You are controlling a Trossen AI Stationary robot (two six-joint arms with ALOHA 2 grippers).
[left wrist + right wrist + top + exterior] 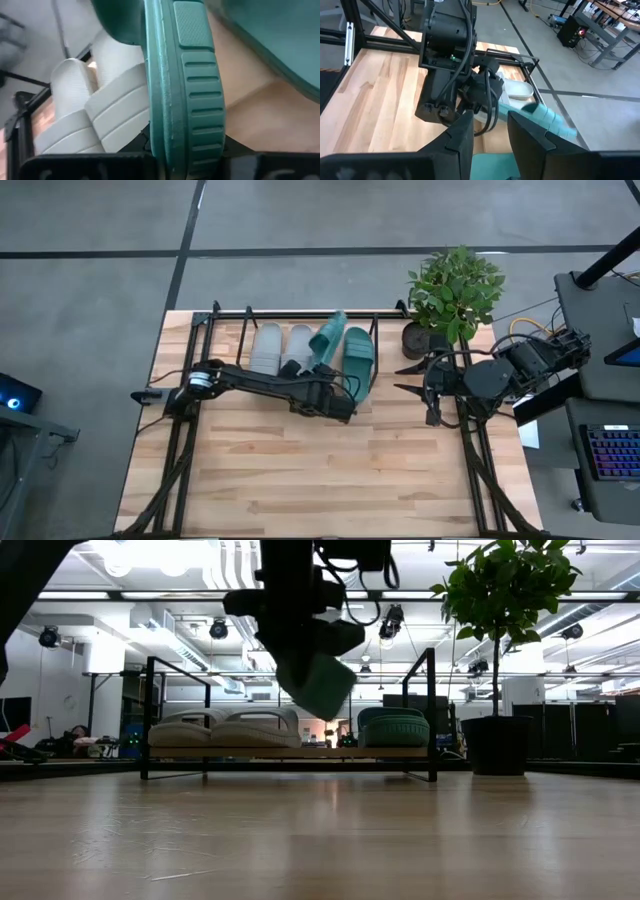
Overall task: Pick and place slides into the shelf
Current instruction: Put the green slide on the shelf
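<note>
The left gripper (335, 385) pinches a tilted teal slide (327, 340) above the shelf (228, 315), while the right gripper (408, 378), fingers spread, waits beside the plant (455, 285).

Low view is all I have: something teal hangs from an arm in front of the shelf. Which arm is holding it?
Observer: The left gripper is shut on a teal slide.
Operator: Where is it over the shelf?
Observer: From above, it is tilted on edge over the shelf, between the grey pair and the other teal slide.
Operator: And the other arm?
Observer: The right gripper waits open at the table's right side, beside the potted plant.
</note>
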